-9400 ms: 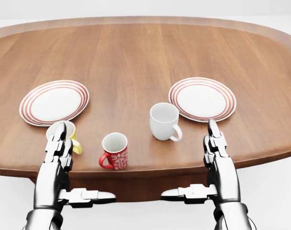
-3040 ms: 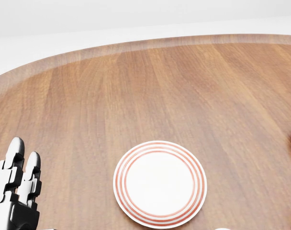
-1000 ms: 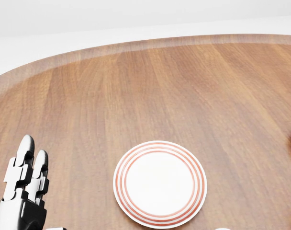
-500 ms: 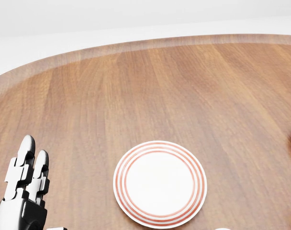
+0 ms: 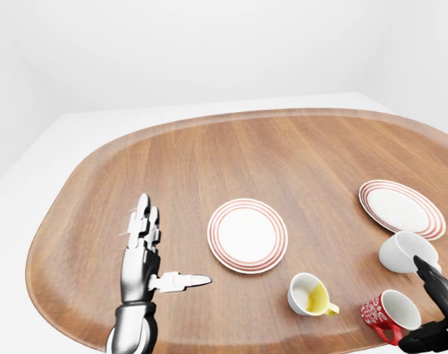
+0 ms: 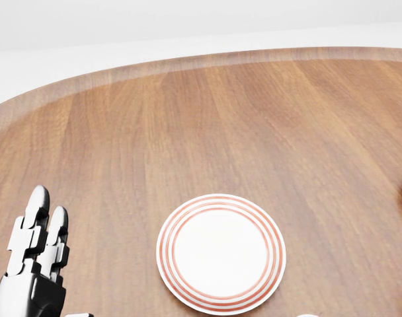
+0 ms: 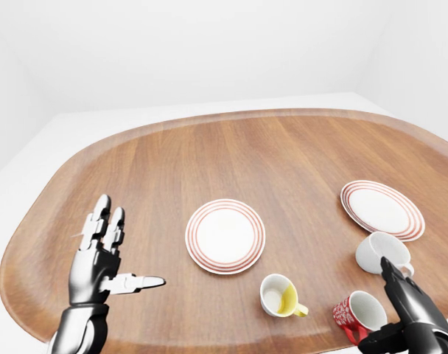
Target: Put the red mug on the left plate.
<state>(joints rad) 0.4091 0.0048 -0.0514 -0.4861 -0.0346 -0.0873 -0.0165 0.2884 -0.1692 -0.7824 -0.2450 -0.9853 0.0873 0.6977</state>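
Task not begun: the red mug (image 7: pixel 359 313) stands on the table (image 7: pixel 283 155) beside the spread right hand (image 7: pixel 410 318), apart from the bare left plate (image 7: pixel 225 235); the left hand (image 7: pixel 102 258) is spread, idle.

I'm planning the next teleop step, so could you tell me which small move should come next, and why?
Probably close the right hand on the red mug. That hand is open right beside the mug near the right-eye view's bottom right, but does not grip it yet. The left plate is bare, so the mug has yet to be carried there. The left hand is open, far from the mug.
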